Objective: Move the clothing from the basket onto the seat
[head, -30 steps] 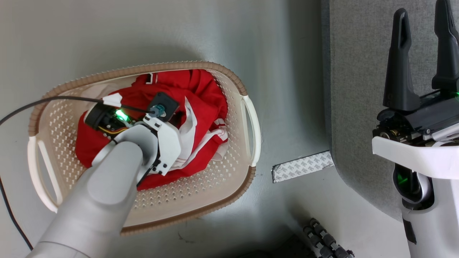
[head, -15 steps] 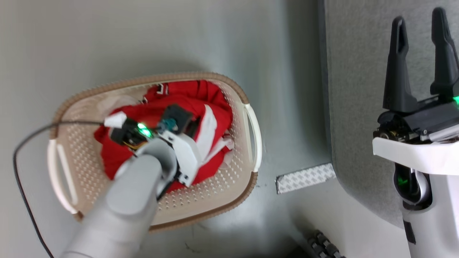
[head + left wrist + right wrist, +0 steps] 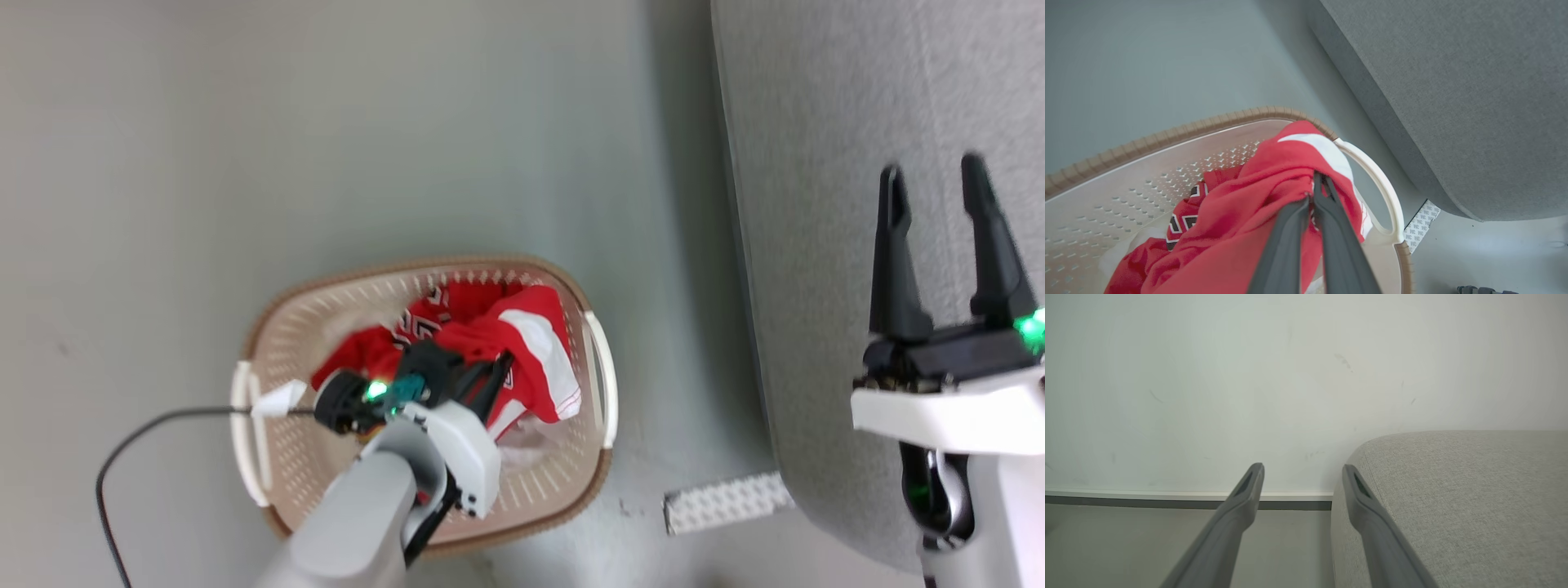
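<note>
The cream basket (image 3: 269, 457) (image 3: 1147, 141) with a brown rim stands on the grey floor, left of the grey seat (image 3: 816, 163) (image 3: 1453, 102) (image 3: 1453, 506). Red clothing with white stripes (image 3: 531, 359) (image 3: 1265, 192) bunches up inside it. My left gripper (image 3: 490, 380) (image 3: 1319, 177) is shut on a fold of that clothing, which hangs raised above the basket's right side near the white handle (image 3: 1376, 179). More red fabric (image 3: 367, 363) lies lower in the basket. My right gripper (image 3: 935, 175) (image 3: 1302, 471) stands open and empty over the seat's edge.
A patterned white strip (image 3: 722, 500) (image 3: 1421, 224) lies on the floor by the seat's base. A black cable (image 3: 131, 441) trails left from my left wrist. A pale wall with a skirting board (image 3: 1167, 496) stands beyond the seat.
My left gripper has shut on the red clothing and lifted it. The head camera has pulled back and up, so the basket looks smaller and lower. The right gripper stays open.
</note>
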